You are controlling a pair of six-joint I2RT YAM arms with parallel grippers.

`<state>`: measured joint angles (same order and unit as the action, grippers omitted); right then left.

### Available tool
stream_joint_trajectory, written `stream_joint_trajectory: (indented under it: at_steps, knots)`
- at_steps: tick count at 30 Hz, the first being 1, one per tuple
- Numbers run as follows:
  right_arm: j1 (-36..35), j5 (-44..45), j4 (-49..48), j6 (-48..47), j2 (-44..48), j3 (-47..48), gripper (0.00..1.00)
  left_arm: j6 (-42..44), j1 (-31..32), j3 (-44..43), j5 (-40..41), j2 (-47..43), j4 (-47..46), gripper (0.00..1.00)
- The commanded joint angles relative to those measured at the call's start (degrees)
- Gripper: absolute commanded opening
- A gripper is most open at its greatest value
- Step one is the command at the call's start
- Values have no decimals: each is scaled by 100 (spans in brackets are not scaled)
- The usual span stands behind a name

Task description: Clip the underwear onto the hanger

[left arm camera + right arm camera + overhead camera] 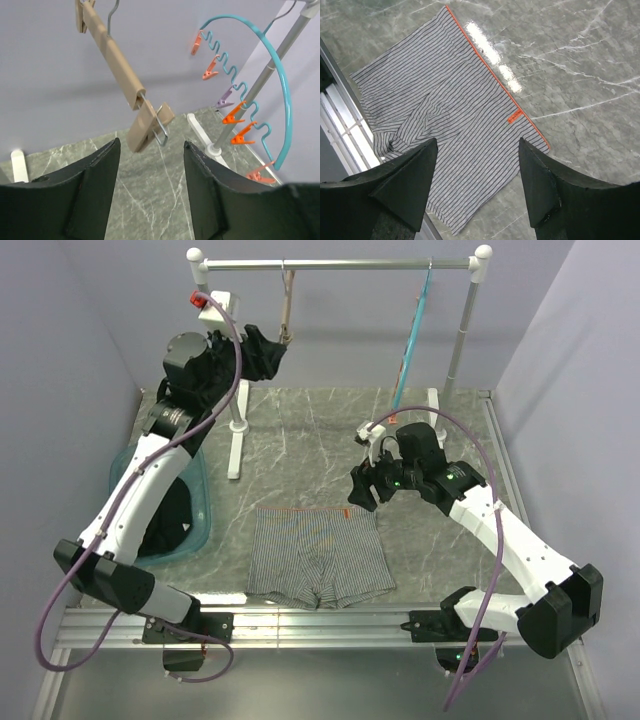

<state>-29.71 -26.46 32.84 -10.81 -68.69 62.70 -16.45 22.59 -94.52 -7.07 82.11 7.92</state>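
Observation:
The grey-and-white striped underwear lies flat on the marble table near the front edge, its orange-edged waistband toward the back. It also shows in the right wrist view, with the small orange tag. The wooden hanger hangs edge-on from the rail at the back left. In the left wrist view the hanger slants down to a wooden end clip. My left gripper is open and empty, just below that clip. My right gripper is open and empty, above the underwear's waistband corner.
A teal hanger with orange clips hangs at the rail's right end. The rail stands on white posts. A teal basket with dark clothing sits at the left. A metal rail runs along the front edge.

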Motion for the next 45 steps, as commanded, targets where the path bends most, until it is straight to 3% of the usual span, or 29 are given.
stream_joint_trajectory:
  at_steps: [1, 14, 34, 37, 45]
  knots:
    - [53, -96, -15, 61, 224, 155, 73, -157, 17, -443, 39, 235, -265, 59]
    - [89, -140, -50, 97, 189, 129, 73, -52, 17, -1428, 478, 1044, -81, 62]
    - [141, -158, -76, 114, 286, -3, 73, 318, -26, -2307, 689, 1940, 526, 56]
    - [150, -149, -67, 114, 312, -21, 73, 256, -88, -2352, 689, 2029, 561, 51]
    - [168, -149, -58, 114, 365, -82, 72, 247, -114, -2501, 681, 2073, 377, 23]
